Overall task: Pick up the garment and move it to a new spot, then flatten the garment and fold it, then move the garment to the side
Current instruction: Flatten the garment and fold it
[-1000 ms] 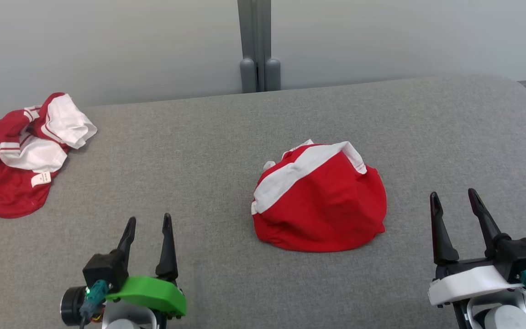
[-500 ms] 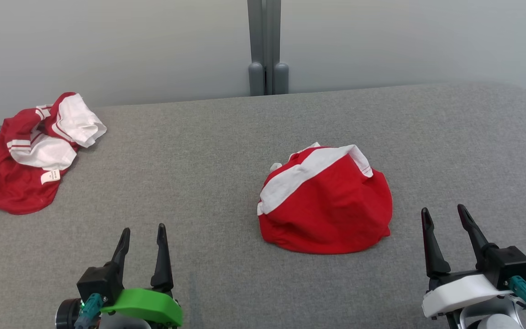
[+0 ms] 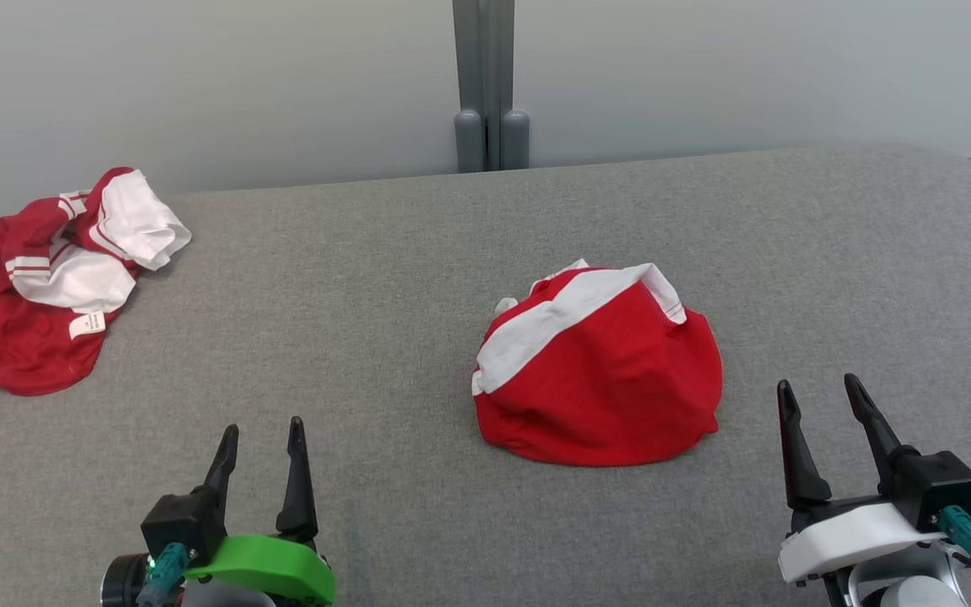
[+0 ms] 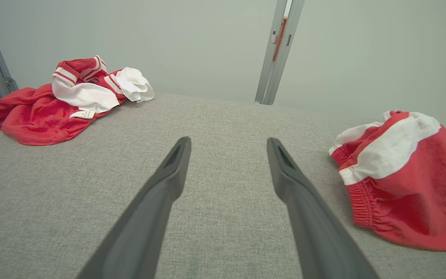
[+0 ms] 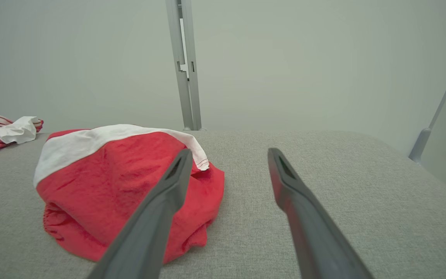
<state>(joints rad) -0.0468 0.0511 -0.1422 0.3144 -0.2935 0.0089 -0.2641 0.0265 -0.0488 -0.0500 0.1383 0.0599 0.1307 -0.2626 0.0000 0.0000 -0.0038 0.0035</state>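
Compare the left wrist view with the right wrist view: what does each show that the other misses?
Left wrist, not right wrist: the open left gripper and the white label on the crumpled garment. Right wrist, not left wrist: the open right gripper, the slanted post and the rounded right end of the grey cushion. Both: the mounded garment, the crumpled garment, the cushion and the upright post.

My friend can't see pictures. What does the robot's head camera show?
A bunched red and white garment lies in the middle of a grey surface, untouched. The left gripper and right gripper are open at the bottom corners. Another crumpled red and white garment sits at the far left.
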